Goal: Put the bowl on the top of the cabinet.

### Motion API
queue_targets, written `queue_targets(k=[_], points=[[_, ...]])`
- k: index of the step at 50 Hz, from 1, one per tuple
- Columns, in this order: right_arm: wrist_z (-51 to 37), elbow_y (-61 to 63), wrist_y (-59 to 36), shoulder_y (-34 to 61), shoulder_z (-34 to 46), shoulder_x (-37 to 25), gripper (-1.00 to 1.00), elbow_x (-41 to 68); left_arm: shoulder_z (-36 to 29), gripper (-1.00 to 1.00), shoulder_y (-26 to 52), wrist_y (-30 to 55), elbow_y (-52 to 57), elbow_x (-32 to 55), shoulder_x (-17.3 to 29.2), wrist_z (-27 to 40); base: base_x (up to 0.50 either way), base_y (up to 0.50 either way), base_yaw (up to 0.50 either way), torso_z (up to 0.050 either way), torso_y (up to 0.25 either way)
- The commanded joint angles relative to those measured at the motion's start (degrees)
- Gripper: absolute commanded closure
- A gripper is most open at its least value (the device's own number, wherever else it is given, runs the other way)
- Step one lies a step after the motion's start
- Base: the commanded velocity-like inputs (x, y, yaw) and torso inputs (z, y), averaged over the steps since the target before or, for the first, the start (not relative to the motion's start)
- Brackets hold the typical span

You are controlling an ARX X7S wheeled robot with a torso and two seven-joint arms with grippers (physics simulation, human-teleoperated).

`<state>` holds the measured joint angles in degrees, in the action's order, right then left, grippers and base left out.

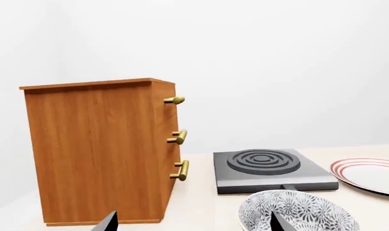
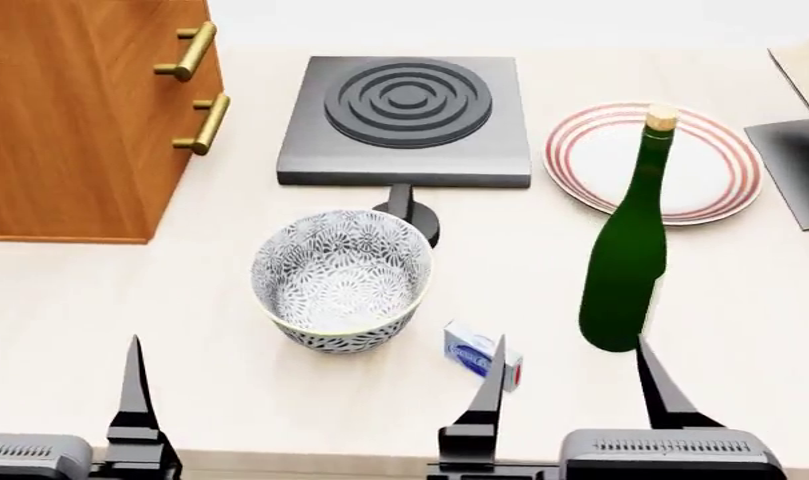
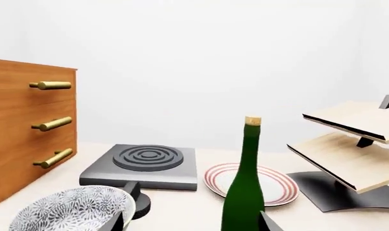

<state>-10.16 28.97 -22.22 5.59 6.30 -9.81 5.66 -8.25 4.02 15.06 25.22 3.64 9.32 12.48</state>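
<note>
The bowl, deep and white with a dense dark leaf pattern, stands upright on the pale counter in front of the stove. It also shows in the wrist views. The cabinet, orange-brown wood with brass bar handles, stands at the far left; its flat top is bare. My left gripper is open near the front edge, left of the bowl and apart from it. My right gripper is open to the bowl's right, nothing between its fingers.
A dark electric stove sits behind the bowl, its knob close to the bowl's rim. A green bottle stands upright at the right, beside a red-ringed plate. A small blue-white box lies by the right gripper. A pale wooden rack stands far right.
</note>
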Motion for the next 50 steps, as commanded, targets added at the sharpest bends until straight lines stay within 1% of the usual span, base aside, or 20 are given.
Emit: queue_targets(k=[1,4,12,23,30,40,43,47,50], points=[[-0.5,0.1,-0.1,0.1,-0.2,-0.3,-1.00,0.9,-0.4,-1.00,0.1,0.0,0.1,0.3,0.4,0.6,0.00,0.00,0.00,0.000,0.000],[-0.8,0.0,-0.6,0.2,0.2,-0.6,-1.00,0.5,-0.5,-1.00,0.1,0.0,0.2,0.5,0.5,0.7,0.00,0.11,0.00,0.000,0.000],[-1.5,0.2,-0.1,0.1,0.6,-0.8,-1.00,0.0,-0.7,-1.00,-0.1,0.0,0.5,0.7,0.8,1.0,0.00,0.46,0.00,0.000,0.000],[-1.7,0.2,-0.5,0.2,0.5,-1.1,-1.00,1.1,-1.0,-1.00,0.1,0.4,0.9,1.1,1.2,1.5,0.00,0.05,0.00,0.000,0.000],[-2.1,0.1,0.0,0.2,0.6,-1.2,-1.00,1.2,-1.3,-1.00,0.1,0.1,0.7,1.2,1.4,1.7,0.00,0.48,0.00,0.000,0.000],[-2.5,0.1,-0.1,0.2,0.6,-1.5,-1.00,1.9,-1.5,-1.00,0.1,0.3,1.0,1.5,1.7,2.1,0.00,0.02,0.00,0.000,0.000],[-3.2,0.2,-0.8,0.3,1.6,-1.9,-1.00,0.6,-1.6,-1.00,0.0,0.1,0.9,1.5,1.8,2.2,0.00,0.50,0.00,0.000,0.000],[-2.8,0.2,-0.2,0.2,1.0,-1.8,-1.00,1.9,-1.7,-1.00,0.2,0.3,1.0,1.6,1.9,2.3,0.00,0.50,0.00,0.000,0.000],[-2.7,0.1,0.4,0.1,1.0,-1.8,-1.00,2.3,-1.7,-1.00,0.1,0.3,1.1,1.7,2.0,2.5,0.00,0.20,0.00,0.000,0.000]])
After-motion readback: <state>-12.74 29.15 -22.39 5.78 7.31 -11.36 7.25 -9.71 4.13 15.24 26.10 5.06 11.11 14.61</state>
